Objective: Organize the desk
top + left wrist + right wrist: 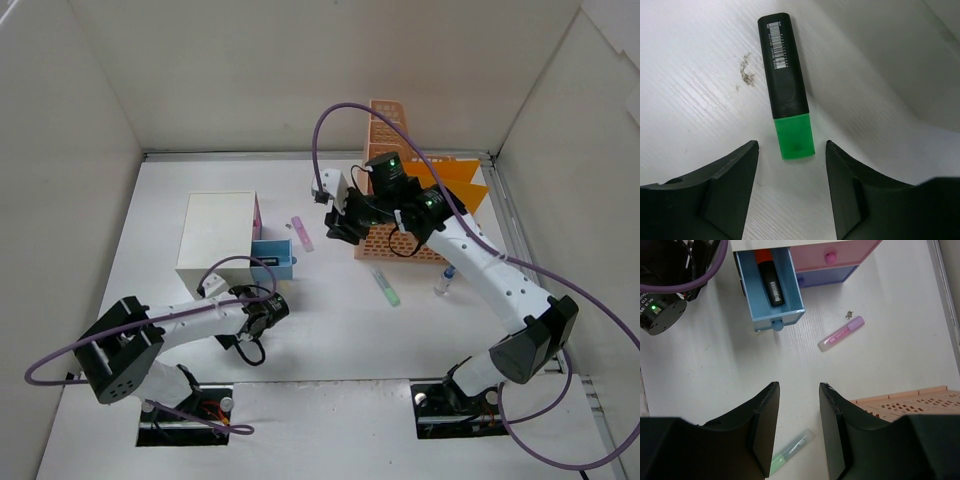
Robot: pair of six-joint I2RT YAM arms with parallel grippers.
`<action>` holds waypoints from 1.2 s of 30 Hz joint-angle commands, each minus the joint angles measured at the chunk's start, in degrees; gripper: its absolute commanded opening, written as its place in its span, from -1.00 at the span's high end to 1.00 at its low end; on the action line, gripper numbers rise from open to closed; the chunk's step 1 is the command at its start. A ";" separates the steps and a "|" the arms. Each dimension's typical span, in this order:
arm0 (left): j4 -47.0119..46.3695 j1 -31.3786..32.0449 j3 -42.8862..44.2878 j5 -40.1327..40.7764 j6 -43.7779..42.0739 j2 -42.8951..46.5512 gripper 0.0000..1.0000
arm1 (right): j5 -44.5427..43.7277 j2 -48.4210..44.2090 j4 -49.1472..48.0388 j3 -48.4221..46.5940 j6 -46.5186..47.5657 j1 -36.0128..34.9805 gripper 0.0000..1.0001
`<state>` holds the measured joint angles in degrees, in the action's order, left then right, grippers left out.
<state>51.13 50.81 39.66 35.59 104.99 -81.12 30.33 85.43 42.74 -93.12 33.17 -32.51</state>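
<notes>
Black on white: the left pincer [791, 145] faces down at the desk [340, 340], its 2 fingers spread and nothing pinched between them. A black highlighter with a green cap [789, 90] lies flat on the desk just ahead of it, cap end nearest. The cap reaches barely into the gap, with bare desk showing on either side, and neither finger touches it. A small grey smudge [745, 70] marks the desk ahead of the fingers, to the left in that view. Seen from above, the left arm runs low from its base, forearm stretched rightward. Its wrist is bent over, so the pincer sits just in front of the white drawer unit [215, 240].

The right arm rises from its base, folds at an elbow far out on the right, and sends its forearm up and leftward to a raised wrist. The right pincer [799, 387] slants down toward the desk from well above it, fingers parted and empty. Beyond its tips a blue drawer [792, 295] stands open, holding 1 black highlighter with an orange cap [771, 280]. A pink highlighter [841, 334] lies ahead and to the right in that view. A pale green highlighter [792, 450] shows on the desk through the gap between the fingers. The orange basket [900, 400] sits just beside the pincer on the right of that view.
</notes>
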 commanded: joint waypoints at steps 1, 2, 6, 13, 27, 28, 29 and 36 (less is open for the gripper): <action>3.79 -0.36 3.05 0.35 1.27 -0.61 0.03 | 2.02 -3.16 -3.54 -0.66 -0.21 0.61 0.30; 4.23 -0.36 3.58 0.27 1.44 -1.23 0.05 | 2.10 -3.16 -3.54 -0.74 -0.30 0.69 0.30; 6.08 -0.36 6.22 0.27 0.83 -5.53 0.13 | 2.63 -3.60 -3.46 -1.10 -0.21 1.13 0.30; 8.02 -0.36 8.24 -0.08 1.27 -7.74 0.26 | 3.42 -4.48 -3.54 -1.01 -0.03 3.07 0.30; -1.20 3.07 9.22 -0.52 3.18 0.60 0.11 | 4.39 -5.45 -3.54 0.66 0.32 4.83 0.28; -1.13 3.07 9.21 -0.70 3.20 1.14 0.11 | 4.48 -5.45 -3.54 0.66 0.32 4.83 0.28; -0.86 3.07 8.95 -0.88 4.42 1.58 0.06 | 4.48 -5.53 -3.54 1.01 0.32 5.00 0.28; -1.99 0.52 4.92 -5.17 13.57 2.28 -0.09 | 4.65 -5.71 -3.54 1.63 0.58 5.70 0.27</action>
<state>49.82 52.71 46.87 32.32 111.35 -80.07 33.67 82.24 42.70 -91.24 33.19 -27.51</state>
